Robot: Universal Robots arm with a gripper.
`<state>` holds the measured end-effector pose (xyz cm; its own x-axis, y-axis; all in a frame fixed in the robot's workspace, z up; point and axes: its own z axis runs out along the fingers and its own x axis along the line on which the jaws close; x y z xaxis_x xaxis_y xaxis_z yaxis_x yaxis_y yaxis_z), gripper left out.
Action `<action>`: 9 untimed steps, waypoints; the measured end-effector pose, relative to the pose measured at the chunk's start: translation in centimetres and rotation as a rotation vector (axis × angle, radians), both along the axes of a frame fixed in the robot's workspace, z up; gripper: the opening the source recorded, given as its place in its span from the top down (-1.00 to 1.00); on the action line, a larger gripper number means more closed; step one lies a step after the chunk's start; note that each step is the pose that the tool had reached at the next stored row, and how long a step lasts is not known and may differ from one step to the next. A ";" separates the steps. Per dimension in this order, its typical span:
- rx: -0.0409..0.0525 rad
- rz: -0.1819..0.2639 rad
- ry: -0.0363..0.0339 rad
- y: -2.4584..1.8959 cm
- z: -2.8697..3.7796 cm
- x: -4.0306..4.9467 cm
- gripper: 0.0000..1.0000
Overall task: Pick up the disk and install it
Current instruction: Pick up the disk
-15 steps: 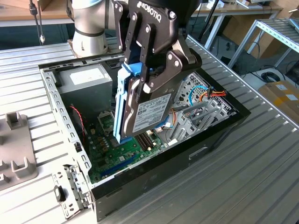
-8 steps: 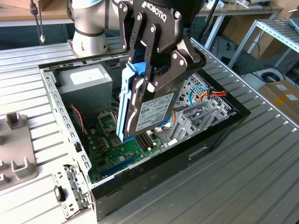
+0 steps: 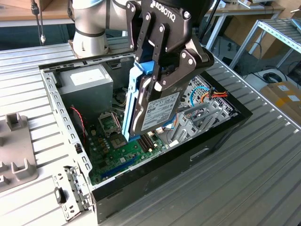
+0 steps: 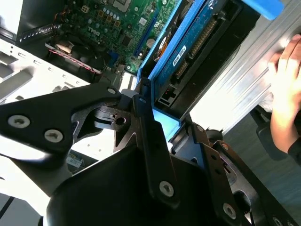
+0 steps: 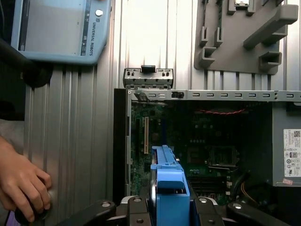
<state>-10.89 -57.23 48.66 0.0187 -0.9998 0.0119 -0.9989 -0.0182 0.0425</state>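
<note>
The disk [image 3: 157, 113] hangs on edge, tilted, above the open computer case [image 3: 216, 136], over the green motherboard [image 3: 117, 150]. Its white label faces the exterior view's right, and the light-blue frame [image 3: 134, 101] runs down its other side. My black gripper [image 3: 157, 79] is shut on the disk's upper end, one finger on each face. In the second wrist view the disk [image 4: 197, 52] reaches out from the gripper [image 4: 167, 113] with its connector edge showing. In the first wrist view the blue frame [image 5: 169, 188] sits between the fingers [image 5: 134, 212] above the case interior.
Inside the case are a grey power supply [image 3: 87, 82], cables and a metal drive cage [image 3: 202, 115]. A grey fixture [image 3: 16, 160] and a loose metal bracket [image 3: 70, 193] lie on the slatted table. A person's hand [image 5: 23, 183] rests near a teach pendant [image 5: 61, 28].
</note>
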 end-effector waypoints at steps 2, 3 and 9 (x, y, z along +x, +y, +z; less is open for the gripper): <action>0.0000 0.000 0.0000 0.00 0.00 0.21 0.26; 0.0000 0.000 0.0000 0.00 -0.01 0.32 0.26; 0.0000 0.000 0.0000 0.00 -0.02 1.12 0.26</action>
<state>-9.77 -57.23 48.64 0.0188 -0.9998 0.0119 -0.9989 -0.0183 0.0425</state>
